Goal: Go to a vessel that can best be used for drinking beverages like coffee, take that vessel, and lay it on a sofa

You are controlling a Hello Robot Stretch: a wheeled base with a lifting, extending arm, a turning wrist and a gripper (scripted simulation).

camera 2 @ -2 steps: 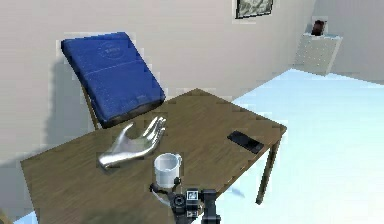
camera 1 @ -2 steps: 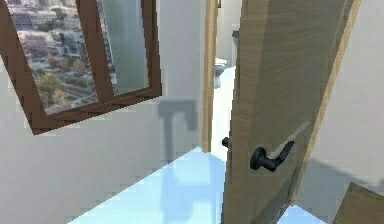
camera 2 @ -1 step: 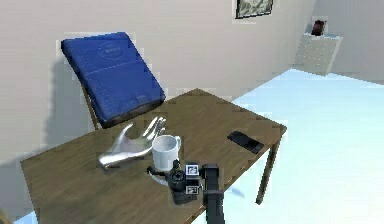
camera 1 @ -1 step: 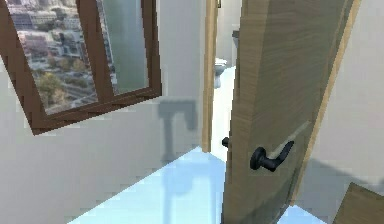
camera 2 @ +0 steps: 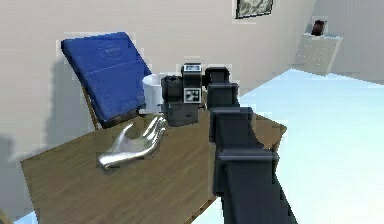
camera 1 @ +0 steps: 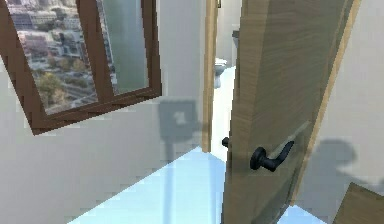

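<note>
— On the bench (camera 2: 70, 178), toward the arm side view's nine o'clock, what do we see?
— We see a white vessel (camera 2: 153, 92), cup-shaped, standing upright near the bench's far edge. A silvery hand-shaped figure (camera 2: 130, 146) lies near it, at its seven o'clock.
— And the end effector (camera 2: 168, 100)?
— It sits at the vessel's three o'clock, at the far end of the dark arm (camera 2: 245, 170) that rises from six o'clock. The vessel stands on the bench right at the fingers, so we cannot tell whether the end effector holds anything or touches the vessel.
— Behind the bench?
— A blue chair (camera 2: 110, 65) at the vessel's ten o'clock. At the view's one o'clock we find a framed picture (camera 2: 255, 8) on the wall, and at two o'clock a pale stand (camera 2: 322, 52), well apart from the bench.
— And ahead?
— In the forward view, a window (camera 1: 80, 50) at ten o'clock looks onto city buildings, and a wooden door (camera 1: 290, 80) with a black lever handle (camera 1: 272, 156) stands at three o'clock.
</note>
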